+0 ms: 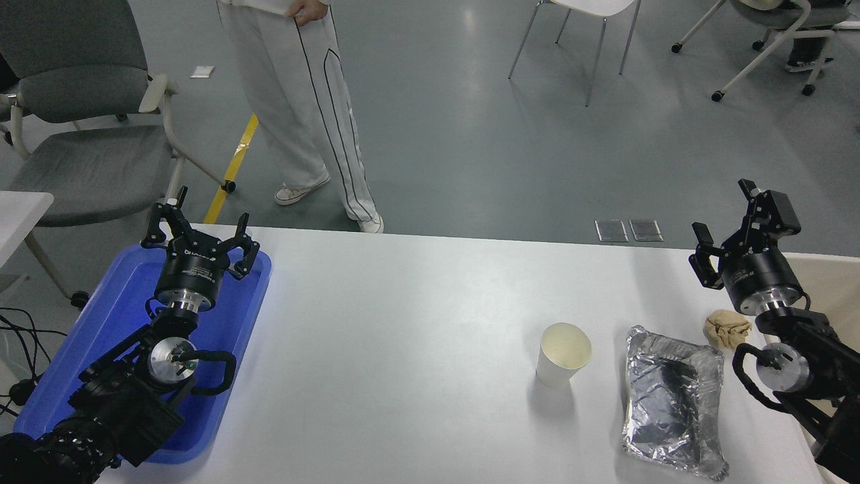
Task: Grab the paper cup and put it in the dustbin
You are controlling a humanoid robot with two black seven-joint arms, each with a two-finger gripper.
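Note:
The paper cup (563, 353) stands upright on the white table, right of centre, white with a cream inside. My right gripper (723, 210) hovers open and empty at the table's far right, well behind and to the right of the cup. Just beyond that arm, a beige corner of the dustbin (833, 286) shows at the right edge, mostly hidden by the arm. My left gripper (200, 225) is parked open over the blue tray at the lower left.
A crumpled silver foil pouch (674, 396) lies right of the cup, and a small tan paper wad (725, 328) sits behind it near my right arm. The blue tray (235, 316) lies at the left. A person (302, 101) walks on the floor beyond the table's far side.

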